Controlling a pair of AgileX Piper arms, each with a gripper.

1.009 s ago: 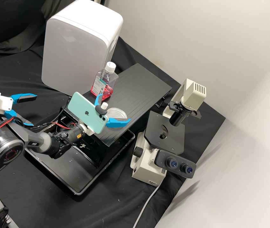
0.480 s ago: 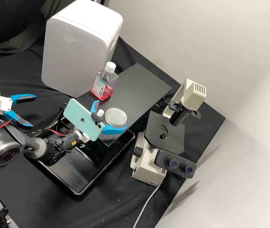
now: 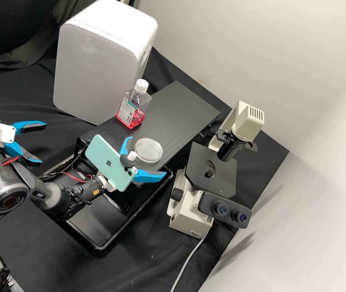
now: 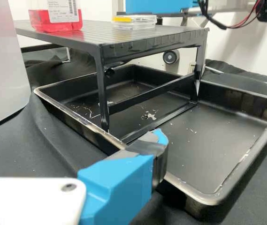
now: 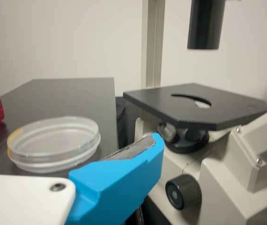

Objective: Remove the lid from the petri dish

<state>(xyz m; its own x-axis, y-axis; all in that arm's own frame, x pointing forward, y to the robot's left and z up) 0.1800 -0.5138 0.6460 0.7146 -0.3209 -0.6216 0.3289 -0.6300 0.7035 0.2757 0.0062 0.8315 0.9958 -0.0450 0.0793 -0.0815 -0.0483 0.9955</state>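
The clear petri dish (image 3: pixel 148 150) sits with its lid on, near the front edge of the black raised platform (image 3: pixel 181 109). In the right wrist view the dish (image 5: pixel 53 140) lies just beyond my own blue finger (image 5: pixel 119 183). My right gripper (image 3: pixel 141 161), carrying a mint-green phone (image 3: pixel 110 162), hangs open just in front of the dish and does not touch it. My left gripper (image 3: pixel 41 142) stands open at the far left with nothing in it. From the left wrist the dish (image 4: pixel 134 19) shows far off on the platform.
A flask of red liquid (image 3: pixel 132 107) stands at the platform's back left, before a white box (image 3: pixel 99 56). A black tray (image 3: pixel 99 227) lies under the platform. A microscope (image 3: pixel 217 174) stands to the right, its stage (image 5: pixel 194 105) close beside the dish.
My right gripper, which flanked the dish a second ago, has drawn back toward the platform's front edge and now stands off the dish. The left arm has barely moved.
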